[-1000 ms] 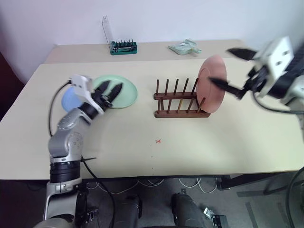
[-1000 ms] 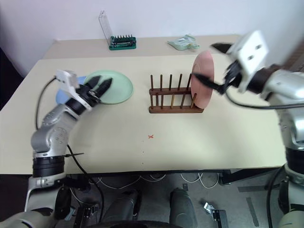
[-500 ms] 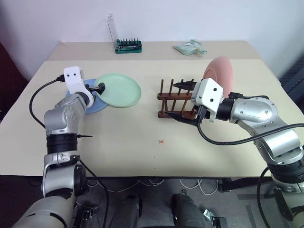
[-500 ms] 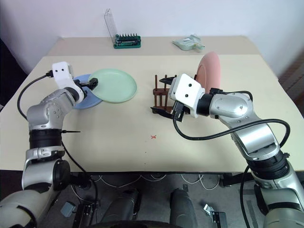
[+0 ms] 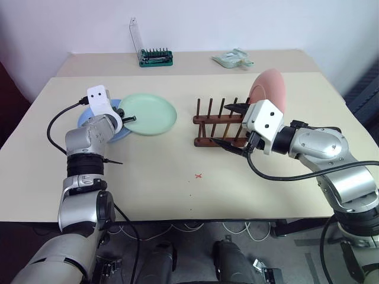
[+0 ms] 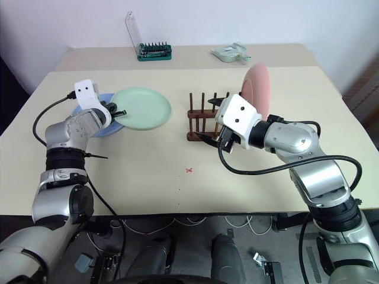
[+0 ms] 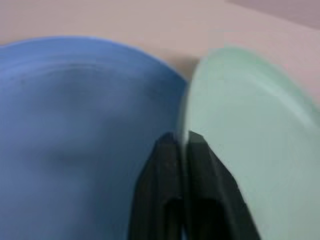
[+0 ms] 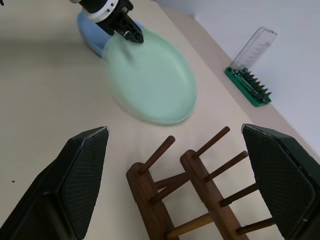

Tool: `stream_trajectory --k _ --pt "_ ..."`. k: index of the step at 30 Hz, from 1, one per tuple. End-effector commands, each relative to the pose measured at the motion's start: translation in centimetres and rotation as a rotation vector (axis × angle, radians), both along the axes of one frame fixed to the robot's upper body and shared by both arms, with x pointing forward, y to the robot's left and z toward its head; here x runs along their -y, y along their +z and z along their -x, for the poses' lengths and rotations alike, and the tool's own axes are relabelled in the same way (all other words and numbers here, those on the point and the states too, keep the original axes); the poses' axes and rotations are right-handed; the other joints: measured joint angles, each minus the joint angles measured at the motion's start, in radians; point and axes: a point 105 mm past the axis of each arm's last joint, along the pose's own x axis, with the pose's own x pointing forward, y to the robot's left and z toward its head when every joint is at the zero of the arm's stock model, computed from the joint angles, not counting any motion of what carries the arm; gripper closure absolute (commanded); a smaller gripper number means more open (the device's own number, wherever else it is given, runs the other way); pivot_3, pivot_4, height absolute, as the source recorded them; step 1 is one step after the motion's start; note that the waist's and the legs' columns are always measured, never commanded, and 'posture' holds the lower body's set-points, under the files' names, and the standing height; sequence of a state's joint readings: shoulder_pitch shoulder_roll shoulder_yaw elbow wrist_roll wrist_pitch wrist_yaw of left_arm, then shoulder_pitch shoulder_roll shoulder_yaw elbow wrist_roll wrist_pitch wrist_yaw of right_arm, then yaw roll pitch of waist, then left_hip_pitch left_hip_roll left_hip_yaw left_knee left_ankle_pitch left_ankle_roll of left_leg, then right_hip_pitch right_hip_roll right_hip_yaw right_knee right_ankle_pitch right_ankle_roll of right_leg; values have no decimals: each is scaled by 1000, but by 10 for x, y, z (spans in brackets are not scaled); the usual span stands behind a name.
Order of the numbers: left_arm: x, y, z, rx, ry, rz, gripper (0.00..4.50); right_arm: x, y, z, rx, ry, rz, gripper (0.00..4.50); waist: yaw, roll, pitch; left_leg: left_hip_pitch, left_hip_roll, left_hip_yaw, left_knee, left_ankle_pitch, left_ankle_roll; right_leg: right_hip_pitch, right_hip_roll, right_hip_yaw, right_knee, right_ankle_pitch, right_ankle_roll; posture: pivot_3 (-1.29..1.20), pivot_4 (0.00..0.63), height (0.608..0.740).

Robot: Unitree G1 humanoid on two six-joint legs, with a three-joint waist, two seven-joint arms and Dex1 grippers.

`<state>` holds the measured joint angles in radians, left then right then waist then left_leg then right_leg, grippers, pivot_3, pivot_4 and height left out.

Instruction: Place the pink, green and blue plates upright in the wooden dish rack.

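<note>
Left wrist view puts us right on the action: the left gripper [image 7: 182, 142] has its two black fingers pinched together on the near rim of the green plate [image 7: 250, 150], with the blue plate [image 7: 80, 130] lying just beside and partly beneath that rim. From the head camera, the green plate [image 5: 148, 113] lies flat on the table [image 5: 177, 189], overlapping the blue plate [image 5: 118, 131] at the robot's left, and the left gripper [image 5: 127, 118] sits right at that overlap. Over in the middle, the wooden dish rack [image 5: 222, 127] stands with its pegs upright, and the pink plate [image 5: 269, 94] is on edge at its far right end. The right gripper [image 5: 232, 125] hangs just in front of the rack, fingers spread wide, one high and one low, nothing between them. At the back of the table, a green tool holder [image 5: 155, 57] and a pale green object [image 5: 232, 58].
</note>
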<state>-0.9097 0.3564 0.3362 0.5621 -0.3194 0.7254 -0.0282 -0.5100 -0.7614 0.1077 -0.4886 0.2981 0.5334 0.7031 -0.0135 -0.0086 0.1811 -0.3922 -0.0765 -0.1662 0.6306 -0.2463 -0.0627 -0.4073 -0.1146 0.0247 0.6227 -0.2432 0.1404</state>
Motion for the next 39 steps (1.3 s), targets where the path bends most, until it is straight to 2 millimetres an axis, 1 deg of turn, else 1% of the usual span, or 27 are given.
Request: stream_trajectory --k 1,2,4,5,6,8,10,16,18,19,22,24,26,28,32,35,37,39 --pt "7 42 0 217 -36 53 4443 -1 13 3 67 2 -5 123 0 0 0 0 0 0 0 0 0 0 0 0 0 0 0 0 150 740" --pt "7 63 5 346 -32 108 4443 -1 14 1 83 -6 9 123 0 0 0 0 0 0 0 0 0 0 0 0 0 0 0 0 150 740" --pt "3 88 16 511 -10 179 4443 -1 14 -4 108 -22 34 123 1 -2 1 0 0 0 0 0 -1 0 -1 0 0 0 0 0 150 740" --pt "2 99 23 585 5 179 4443 -1 15 -9 132 -38 55 123 -2 -2 1 0 0 0 0 1 -1 -1 -1 0 0 0 0 0 150 740" --pt "9 115 33 674 -19 204 4443 -3 15 -16 181 -51 102 123 -3 -3 1 0 0 1 0 1 -1 -1 -1 0 0 0 0 0 150 740" --pt "21 134 50 793 -70 234 4443 -9 17 -25 259 -57 164 123 -6 -3 1 0 1 2 0 1 -2 -2 -1 1 1 0 -1 0 150 740" --pt "35 144 62 861 -135 220 4443 -20 23 -30 336 -40 190 123 -3 -3 1 0 1 2 0 1 -2 -2 -1 1 1 0 -1 0 150 740" --pt "63 155 82 946 -228 183 4443 -46 40 -41 574 -23 253 123 0 -3 2 0 0 2 0 1 -2 -1 -1 1 1 0 -1 0 150 740" --pt "72 155 86 962 -231 136 4443 -57 45 -38 660 -1 272 123 0 -3 2 0 0 2 0 1 -2 -1 0 1 1 0 -1 0 150 740" --pt "77 155 86 958 -238 139 4443 -61 44 -37 691 10 291 123 0 -4 2 0 0 2 0 1 -2 -1 0 1 1 0 -1 0 150 740" --pt "93 156 89 967 -284 119 4443 -67 36 -37 707 36 316 123 0 -4 2 0 0 1 0 1 -2 -1 0 1 1 0 -1 0 150 740" --pt "100 157 91 981 -287 60 4443 -68 38 -38 742 22 325 123 0 -4 2 0 0 1 0 1 -2 -1 0 1 1 0 -1 0 150 740" --pt "106 157 91 985 -291 51 4443 -72 37 -37 752 33 331 123 -1 -4 2 0 0 1 0 1 -2 -1 0 1 1 0 -1 0 150 740" --pt "116 157 94 987 -335 66 4443 -73 32 -37 745 47 347 123 -3 -4 2 0 0 1 0 1 -2 -1 0 1 2 0 -1 0 150 740" --pt "122 156 98 988 -357 88 4443 -74 25 -39 725 58 372 123 -3 -4 2 0 0 1 0 1 -2 -1 0 1 2 0 -1 0 150 740" --pt "123 156 100 990 -361 89 4500 -73 25 -40 739 46 382 962 -4 -4 2 0 0 1 0 1 -2 -1 0 1 2 0 -1 0 150 740" --pt "122 156 100 992 -359 82 4500 -72 25 -41 743 39 387 1874 -3 -4 2 0 0 1 0 1 -2 -1 0 1 2 0 -1 0 150 740" --pt "120 156 99 992 -353 83 4500 -72 25 -42 749 34 395 2963 -2 -4 2 0 0 1 0 1 -2 -1 0 1 2 0 -1 0 150 740"
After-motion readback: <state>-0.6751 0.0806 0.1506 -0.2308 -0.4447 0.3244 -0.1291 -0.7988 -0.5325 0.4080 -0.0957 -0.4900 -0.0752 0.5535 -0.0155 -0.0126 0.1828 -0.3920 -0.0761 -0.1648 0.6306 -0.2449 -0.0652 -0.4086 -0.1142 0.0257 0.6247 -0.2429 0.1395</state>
